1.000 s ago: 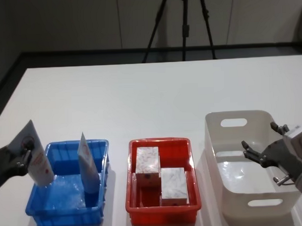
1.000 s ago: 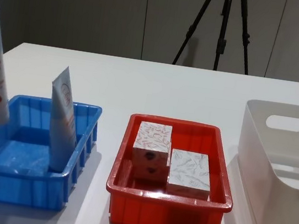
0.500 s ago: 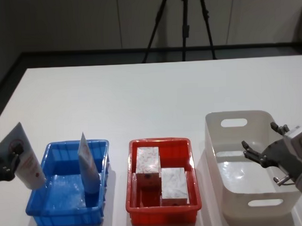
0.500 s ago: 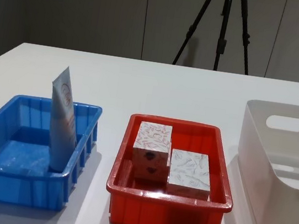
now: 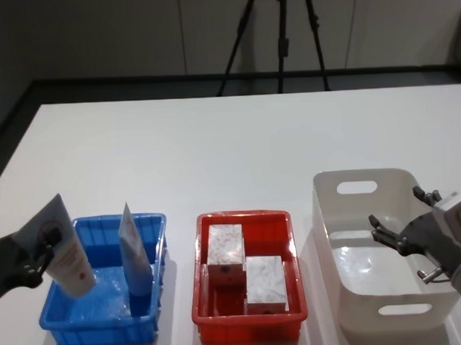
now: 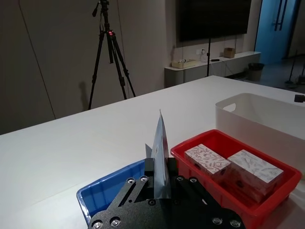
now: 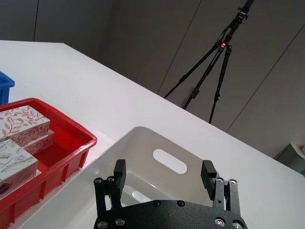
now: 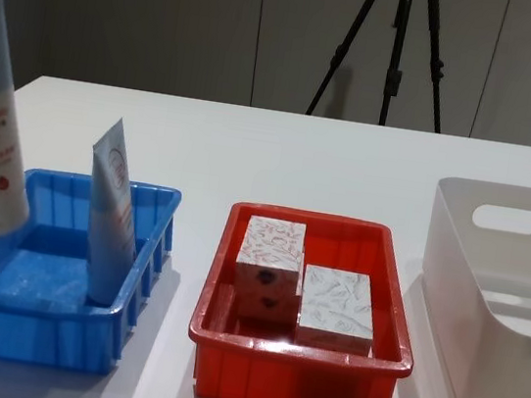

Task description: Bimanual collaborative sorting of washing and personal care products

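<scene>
Three bins sit in a row near the front edge of the table (image 5: pixel 214 143): a blue bin (image 5: pixel 100 330) on the left, a red bin (image 5: pixel 247 327) in the middle and a white bin (image 5: pixel 320 207) on the right, each apart from the next.

There are two tubes. The left gripper (image 5: pixel 38 247) is clamped on the flat crimped end of one tube (image 5: pixel 69 257) and holds it over the left end of the blue bin. This tube is tilted, its top leaning out to the left and its cap end pointing down into the bin; whether the cap touches the floor I cannot tell. The second tube (image 5: pixel 133 255) stands free in the same bin, cap down, leaning by the right wall.

At least three boxes show in the red bin. The rear box (image 5: pixel 225 244) is towards the left and stands higher. The front box (image 5: pixel 264 281) is just beside it towards the right, and they seem to touch. The rear box rests on another one.

The right gripper (image 7: pixel 164 168) hangs over the near right part of the white bin, its fingers spread wide with nothing between them. Nothing is seen inside the white bin
</scene>
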